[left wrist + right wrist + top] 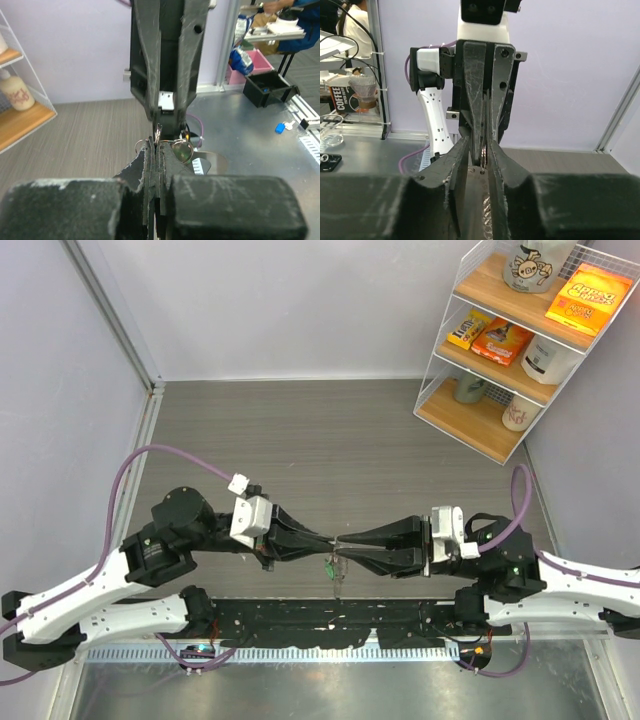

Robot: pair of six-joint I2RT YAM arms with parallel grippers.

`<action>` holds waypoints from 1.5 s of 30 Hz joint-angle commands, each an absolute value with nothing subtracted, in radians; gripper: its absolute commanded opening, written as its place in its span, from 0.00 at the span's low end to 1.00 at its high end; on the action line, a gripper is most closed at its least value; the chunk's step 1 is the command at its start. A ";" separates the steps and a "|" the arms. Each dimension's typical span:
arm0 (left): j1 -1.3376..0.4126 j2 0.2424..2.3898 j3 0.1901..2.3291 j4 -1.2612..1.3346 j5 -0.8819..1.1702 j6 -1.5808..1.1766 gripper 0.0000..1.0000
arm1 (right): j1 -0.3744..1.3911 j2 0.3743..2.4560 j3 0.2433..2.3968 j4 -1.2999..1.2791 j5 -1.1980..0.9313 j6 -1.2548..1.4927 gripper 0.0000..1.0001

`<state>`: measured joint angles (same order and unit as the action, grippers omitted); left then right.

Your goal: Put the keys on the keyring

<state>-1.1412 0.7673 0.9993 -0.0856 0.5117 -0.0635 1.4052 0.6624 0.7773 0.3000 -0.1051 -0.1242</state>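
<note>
Silvery keyring (336, 544) wire is pinched in the left gripper (322, 540), jaws squeezed flat together on it. The right gripper (352, 547) meets it tip to tip, jaws a crack apart with silvery metal sitting in the gap. A green tag (328, 567) and one little key (337, 586) dangle under the ring. The whole lot hangs in the air just past the middle of the black base plate (300, 625).

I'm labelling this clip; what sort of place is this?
Probably a robot lab cell: left arm and right arm bolted to one table, plain partition walls, a wire shelf of props.
</note>
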 commanded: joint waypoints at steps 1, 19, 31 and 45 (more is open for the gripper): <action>-1.144 0.772 1.081 -0.233 0.456 -0.032 0.00 | 1.407 0.626 0.890 0.106 -0.078 -0.115 0.31; -1.143 0.925 1.253 -0.636 0.549 0.029 0.00 | 1.407 0.779 1.117 -0.468 -0.064 -0.121 0.45; -1.144 0.939 1.262 -0.678 0.569 0.064 0.00 | 1.407 0.824 1.112 -0.420 -0.077 -0.126 0.40; -1.144 0.936 1.256 -0.670 0.566 0.058 0.00 | 1.407 0.860 1.109 -0.382 -0.092 -0.117 0.37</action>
